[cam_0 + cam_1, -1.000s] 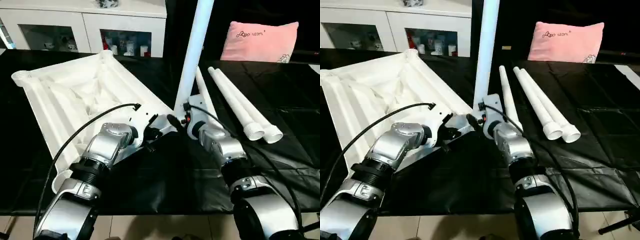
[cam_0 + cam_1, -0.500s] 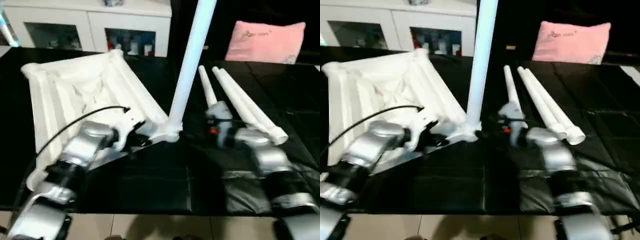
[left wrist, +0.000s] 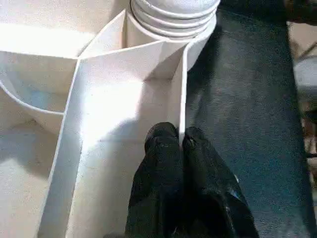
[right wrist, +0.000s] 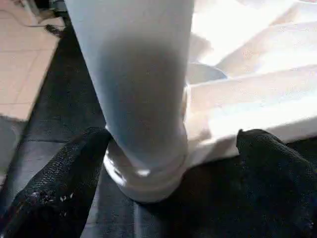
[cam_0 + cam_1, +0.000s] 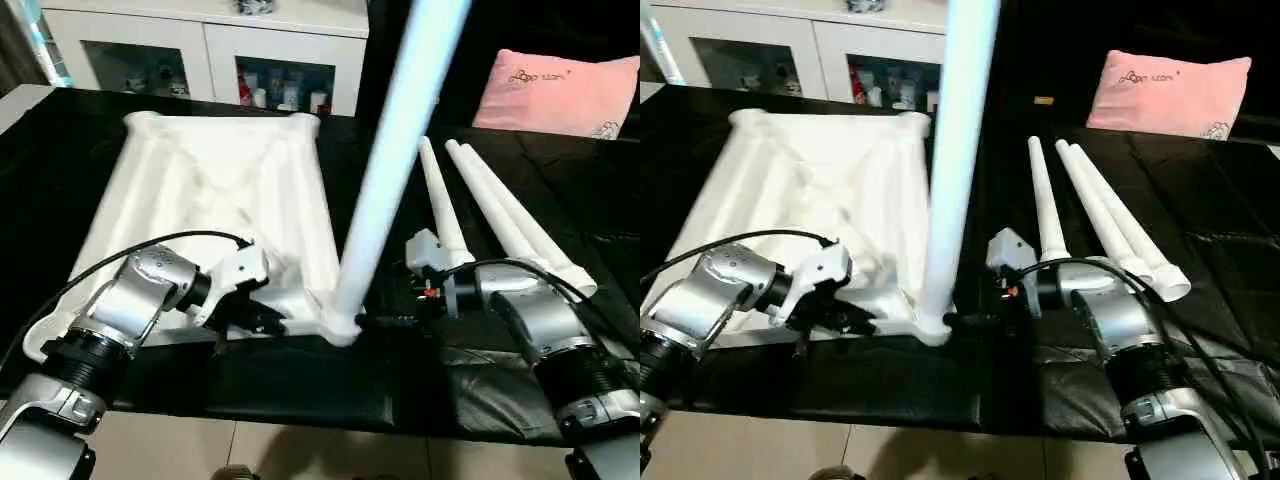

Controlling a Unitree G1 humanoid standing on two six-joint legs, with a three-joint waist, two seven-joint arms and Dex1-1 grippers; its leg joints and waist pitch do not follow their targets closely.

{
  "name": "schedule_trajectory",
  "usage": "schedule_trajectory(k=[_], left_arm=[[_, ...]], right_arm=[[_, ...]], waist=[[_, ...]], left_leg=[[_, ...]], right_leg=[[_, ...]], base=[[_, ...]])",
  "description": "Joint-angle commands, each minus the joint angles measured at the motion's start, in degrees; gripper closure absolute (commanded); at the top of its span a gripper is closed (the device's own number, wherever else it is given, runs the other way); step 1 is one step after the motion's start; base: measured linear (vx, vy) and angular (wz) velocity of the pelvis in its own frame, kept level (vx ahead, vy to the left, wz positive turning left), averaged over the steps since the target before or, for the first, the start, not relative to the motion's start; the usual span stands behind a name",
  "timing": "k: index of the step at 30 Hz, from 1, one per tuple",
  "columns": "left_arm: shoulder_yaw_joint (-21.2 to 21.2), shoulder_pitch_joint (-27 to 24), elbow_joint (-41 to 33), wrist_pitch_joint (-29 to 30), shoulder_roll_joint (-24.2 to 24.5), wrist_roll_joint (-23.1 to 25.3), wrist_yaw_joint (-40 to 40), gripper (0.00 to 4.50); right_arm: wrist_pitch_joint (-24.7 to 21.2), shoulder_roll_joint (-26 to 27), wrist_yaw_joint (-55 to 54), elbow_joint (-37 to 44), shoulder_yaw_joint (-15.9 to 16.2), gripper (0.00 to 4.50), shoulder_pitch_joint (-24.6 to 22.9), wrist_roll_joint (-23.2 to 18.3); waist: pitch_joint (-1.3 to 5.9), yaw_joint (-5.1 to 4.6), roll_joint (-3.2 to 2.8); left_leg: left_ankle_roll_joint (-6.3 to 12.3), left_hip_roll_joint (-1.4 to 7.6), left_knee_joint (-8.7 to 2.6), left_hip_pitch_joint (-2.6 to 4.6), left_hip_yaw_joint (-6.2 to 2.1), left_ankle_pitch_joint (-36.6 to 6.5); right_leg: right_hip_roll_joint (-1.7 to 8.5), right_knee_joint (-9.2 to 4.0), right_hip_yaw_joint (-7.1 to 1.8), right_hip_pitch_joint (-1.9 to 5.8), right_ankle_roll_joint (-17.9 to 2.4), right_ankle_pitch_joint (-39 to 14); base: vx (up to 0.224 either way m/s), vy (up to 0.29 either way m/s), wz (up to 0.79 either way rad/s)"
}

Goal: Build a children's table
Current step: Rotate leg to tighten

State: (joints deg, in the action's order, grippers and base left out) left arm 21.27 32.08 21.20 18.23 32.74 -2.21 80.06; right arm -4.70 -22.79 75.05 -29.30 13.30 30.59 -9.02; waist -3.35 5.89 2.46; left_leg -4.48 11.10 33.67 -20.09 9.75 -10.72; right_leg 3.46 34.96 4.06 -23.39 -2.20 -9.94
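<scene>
Left gripper [image 3: 181, 144]: clenched on a thin rib at near edge of white ribbed plastic rectangular tabletop [image 5: 215, 190], which lies underside-up on black table cover [image 5: 300, 375].
White tapered round leg [image 5: 385, 190]: upright in near right corner socket, long axis approx. vertical.
Right gripper [image 4: 173, 148]: released, jaws wide astride leg base; you're nearest w/ this arm.
Three spare white legs [image 5: 490, 210]: flat, just right.
</scene>
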Motion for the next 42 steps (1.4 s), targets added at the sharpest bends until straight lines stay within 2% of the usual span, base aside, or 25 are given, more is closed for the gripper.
schedule_trajectory(k=[1,2,3,7,9,12,15,22,23,28,30,32,38,42], left_arm=[[2.00,0.38,-1.83,-0.44,-0.74,-0.86,2.72,4.50],[2.09,0.36,-1.89,-0.42,-0.81,-0.83,2.75,4.50],[2.12,0.35,-1.93,-0.38,-0.86,-0.82,2.76,4.50],[2.10,0.29,-1.88,-0.90,-0.84,-0.61,3.63,4.50],[2.17,0.26,-1.86,-1.07,-0.73,-0.63,3.81,4.50],[2.35,0.23,-1.85,-1.21,-0.51,-0.73,3.93,4.50],[2.43,0.26,-1.84,-1.26,-0.44,-0.77,3.94,4.50],[2.59,0.04,-1.72,-1.46,-0.22,-0.69,4.16,4.50],[2.64,0.03,-1.71,-1.49,-0.18,-0.66,4.19,4.50],[2.79,0.03,-1.70,-1.55,-0.08,-0.64,4.27,4.50],[2.84,-0.06,-1.79,-1.53,0.00,-0.57,4.37,4.50],[2.86,-0.12,-1.82,-1.51,0.03,-0.51,4.41,4.50],[2.86,-0.31,-1.77,-1.33,0.04,-0.37,4.12,4.50],[1.92,-0.50,-1.02,0.15,-1.32,-0.39,1.17,4.50]], right_arm=[[-0.38,0.21,2.04,1.24,0.95,0.06,0.08,-0.56],[-0.87,0.38,2.65,1.09,1.13,0.06,0.18,-0.82],[-1.20,0.48,3.04,1.01,1.24,0.34,0.25,-0.99],[-1.82,0.74,5.11,0.17,1.77,0.47,0.74,-1.64],[-1.76,0.82,5.39,-0.18,1.77,0.76,0.94,-1.66],[-1.96,0.93,6.14,-0.51,1.70,0.91,1.20,-1.96],[-2.15,1.00,6.47,-0.58,1.58,1.30,1.29,-2.03],[-2.95,0.95,7.48,-0.67,1.44,1.82,1.04,-2.86],[-2.96,0.95,7.54,-0.70,1.46,2.01,0.98,-2.89],[-3.09,0.95,7.73,-0.64,1.57,2.23,0.70,-2.98],[-3.33,0.92,7.86,-0.29,1.77,2.36,0.22,-3.10],[-3.36,0.92,7.91,-0.13,1.85,2.40,-0.01,-3.13],[-3.58,0.85,8.01,0.77,2.04,2.44,-0.97,-3.26],[-5.31,1.11,7.05,3.68,1.70,2.44,-3.65,-4.48]], waist=[[3.68,-0.38,-0.86],[3.70,-0.43,-0.88],[3.72,-0.46,-0.81],[3.80,-0.42,-0.71],[3.78,-0.44,-0.61],[3.81,-0.38,-0.64],[3.77,-0.38,-0.58],[3.84,-0.30,-0.62],[3.85,-0.32,-0.65],[3.82,-0.28,-0.66],[3.80,-0.27,-0.91],[3.83,-0.30,-0.78],[3.85,-0.27,-0.91],[3.80,-0.08,-1.01]], left_leg=[[1.52,2.24,-3.92,0.32,-0.31,-11.96],[1.46,2.26,-3.94,0.29,-0.35,-11.82],[1.47,2.23,-3.91,0.24,-0.35,-11.57],[1.63,2.19,-3.83,0.17,-0.32,-10.81],[1.73,2.16,-3.81,0.19,-0.30,-10.56],[1.78,2.18,-3.81,0.17,-0.32,-10.32],[1.74,2.17,-3.80,0.22,-0.29,-10.38],[1.71,2.18,-3.77,0.23,-0.29,-9.98],[1.74,2.16,-3.75,0.19,-0.27,-9.86],[1.58,2.12,-3.75,0.20,-0.30,-10.29],[1.45,2.16,-3.80,0.23,-0.35,-10.52],[1.39,2.18,-3.81,0.25,-0.35,-10.61],[1.40,2.11,-3.76,0.25,-0.32,-10.53],[1.20,2.12,-3.81,0.37,-0.32,-11.36]], right_leg=[[4.42,-4.31,-2.99,3.31,-10.92,-15.22],[4.44,-4.31,-2.98,3.33,-10.78,-15.27],[4.44,-4.29,-3.00,3.34,-10.70,-15.18],[4.39,-4.25,-2.97,3.40,-10.63,-14.66],[4.36,-4.21,-2.98,3.36,-10.58,-14.58],[4.40,-4.16,-2.96,3.38,-10.63,-14.56],[4.42,-4.27,-2.98,3.32,-10.27,-15.50],[4.38,-4.17,-2.96,3.32,-10.35,-14.78],[4.33,-4.13,-2.96,3.34,-10.48,-14.30],[4.40,-4.23,-2.94,3.39,-10.34,-15.21],[4.41,-4.25,-2.94,3.35,-10.34,-15.32],[4.38,-4.23,-2.92,3.37,-10.33,-15.15],[4.30,-4.16,-2.93,3.40,-10.67,-14.12],[4.32,-4.41,-2.94,3.43,-10.16,-15.30]], base=[[0.000,0.000,0.00],[0.000,0.000,0.00],[0.000,0.000,0.00],[0.000,0.000,0.00],[0.000,0.000,0.00],[0.000,0.000,0.00],[0.000,0.000,0.00],[0.000,0.000,0.00],[0.000,0.000,0.00],[0.000,0.000,0.00],[0.000,0.000,0.00],[0.000,0.000,0.00],[0.000,0.000,0.00],[0.000,0.000,0.00]])
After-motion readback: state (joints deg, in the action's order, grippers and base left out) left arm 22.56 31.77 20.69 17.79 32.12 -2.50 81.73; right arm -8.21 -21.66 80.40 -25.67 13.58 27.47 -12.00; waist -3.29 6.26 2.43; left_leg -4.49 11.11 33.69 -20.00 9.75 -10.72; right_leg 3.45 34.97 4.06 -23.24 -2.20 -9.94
